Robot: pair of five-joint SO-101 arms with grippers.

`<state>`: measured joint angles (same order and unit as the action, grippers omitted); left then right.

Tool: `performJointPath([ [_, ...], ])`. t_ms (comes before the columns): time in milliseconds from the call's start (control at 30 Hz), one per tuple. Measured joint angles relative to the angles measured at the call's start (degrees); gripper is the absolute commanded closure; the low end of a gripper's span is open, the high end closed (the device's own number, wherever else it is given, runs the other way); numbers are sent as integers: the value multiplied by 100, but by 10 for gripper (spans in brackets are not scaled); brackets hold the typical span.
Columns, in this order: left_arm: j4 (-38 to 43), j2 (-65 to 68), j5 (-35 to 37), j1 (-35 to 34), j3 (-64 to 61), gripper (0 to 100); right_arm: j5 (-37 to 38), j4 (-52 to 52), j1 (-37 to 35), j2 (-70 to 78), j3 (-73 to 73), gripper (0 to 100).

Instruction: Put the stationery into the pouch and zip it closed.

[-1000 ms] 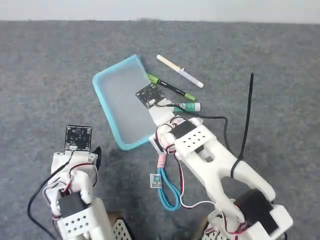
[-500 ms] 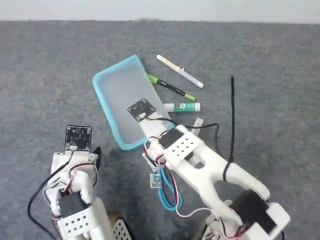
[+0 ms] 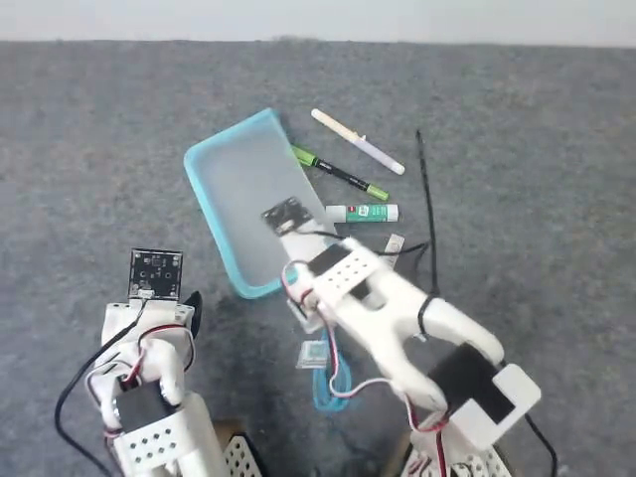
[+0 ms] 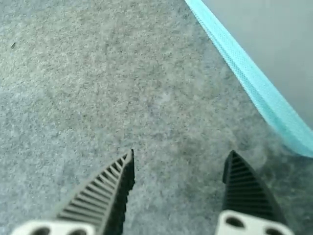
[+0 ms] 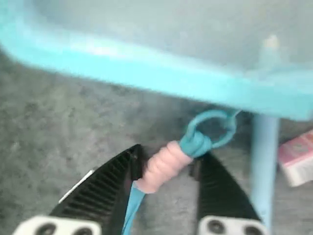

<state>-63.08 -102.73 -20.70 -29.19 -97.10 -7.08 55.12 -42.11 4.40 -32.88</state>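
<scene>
The translucent pouch [image 3: 238, 194] with a teal rim lies on the grey carpet. A white pen [image 3: 358, 141], a green-and-black pen [image 3: 338, 172] and a green-and-white glue stick [image 3: 363, 212] lie just right of it. My right arm [image 3: 348, 278] hangs over the pouch's near corner. In the right wrist view my right gripper [image 5: 168, 154] is closing on the pink zipper pull [image 5: 164, 164], which hangs from a teal ring [image 5: 210, 129] below the pouch's edge [image 5: 146, 73]. My left gripper [image 4: 181, 156] stands open over bare carpet, near the pouch's teal edge [image 4: 254, 83].
A teal strap [image 3: 328, 388] and a small tag [image 3: 312, 354] trail from the pouch toward the near edge. A small white tag [image 3: 395, 242] lies beside the right arm. A black cable [image 3: 427, 199] arches above the stationery. My left arm [image 3: 149, 378] sits at the near left.
My right arm has swung left and nearer, from beside the glue stick to the pouch's near corner. Its black cable swung left too. The left arm has kept still.
</scene>
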Motion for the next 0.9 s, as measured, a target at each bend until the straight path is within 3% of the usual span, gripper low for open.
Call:
performJointPath([
  [267,-70,0,0,0,0,720,677,352,853,26,334,993],
  [433,141,0,0,0,0,720,712,774,1380,-185,607,993],
  [667,404,0,0,0,79,720,738,853,1688,-2163,211,993],
  [900,-35,536,0,9,1600,720,1125,862,1749,-4422,-642,993],
])
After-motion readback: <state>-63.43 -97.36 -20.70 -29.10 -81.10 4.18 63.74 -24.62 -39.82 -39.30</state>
